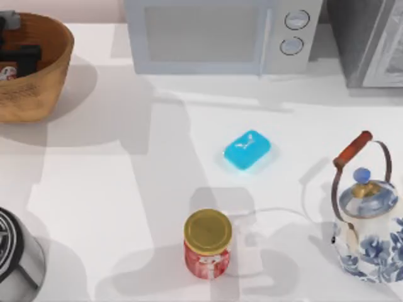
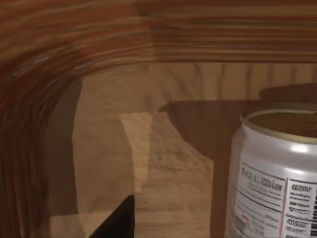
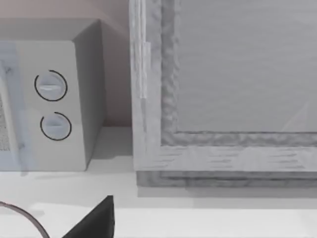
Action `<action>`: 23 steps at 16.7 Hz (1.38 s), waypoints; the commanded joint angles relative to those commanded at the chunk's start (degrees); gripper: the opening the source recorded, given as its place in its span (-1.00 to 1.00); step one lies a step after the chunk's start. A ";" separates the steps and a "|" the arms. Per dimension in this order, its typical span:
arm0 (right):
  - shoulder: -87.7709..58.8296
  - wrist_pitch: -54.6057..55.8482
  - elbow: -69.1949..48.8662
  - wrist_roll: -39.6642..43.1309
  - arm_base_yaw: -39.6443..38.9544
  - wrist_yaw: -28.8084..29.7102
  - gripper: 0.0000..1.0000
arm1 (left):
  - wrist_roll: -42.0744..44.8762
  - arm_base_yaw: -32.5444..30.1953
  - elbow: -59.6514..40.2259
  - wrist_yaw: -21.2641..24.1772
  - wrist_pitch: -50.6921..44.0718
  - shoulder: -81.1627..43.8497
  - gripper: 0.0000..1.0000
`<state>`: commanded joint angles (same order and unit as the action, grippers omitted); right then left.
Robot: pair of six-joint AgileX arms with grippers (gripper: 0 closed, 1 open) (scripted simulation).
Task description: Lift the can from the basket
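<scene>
- At the top view's far left corner, the basket [image 1: 38, 69] sits on the counter [image 1: 126, 207], and the left end effector [image 1: 16, 53] reaches down inside it as a dark shape.
- The can [image 1: 7, 72] rests in the basket just beside that end effector; the left wrist view shows it upright on the woven floor [image 2: 173, 198], its white label [image 2: 267, 198] close to the camera and the curved wall [image 2: 29, 99] rising around it.
- Whether the left end effector's fingers are apart or clamped on the can I cannot tell; one dark fingertip [image 2: 119, 223] shows, set off to one side of the can.
- Reaching in from above makes sense, since the flaring walls block any approach from the side.
- I judge the lift not yet begun, as the can stands on the basket floor.
- The right arm looks parked toward the right, its wrist camera facing the microwave [image 3: 49, 99]; I cannot tell its fingers' state either.
- The red jar [image 1: 208, 244], blue soap [image 1: 247, 150] and kettle [image 1: 368, 226] stand well apart from the basket.
</scene>
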<state>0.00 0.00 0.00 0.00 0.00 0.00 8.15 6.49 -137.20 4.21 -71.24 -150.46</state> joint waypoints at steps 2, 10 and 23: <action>0.00 0.00 0.00 0.00 0.00 0.00 1.00 | 0.00 0.00 0.00 0.00 0.00 0.00 0.10; 0.00 0.00 0.00 0.00 0.00 0.00 1.00 | 0.00 0.00 0.00 0.00 0.00 0.00 -1.00; 0.00 0.00 0.00 0.00 0.00 0.00 1.00 | -0.26 0.70 6.46 -0.42 3.92 8.73 -1.00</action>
<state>0.00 0.00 0.00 0.00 0.00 0.00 7.89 7.18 -130.74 3.79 -67.32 -141.73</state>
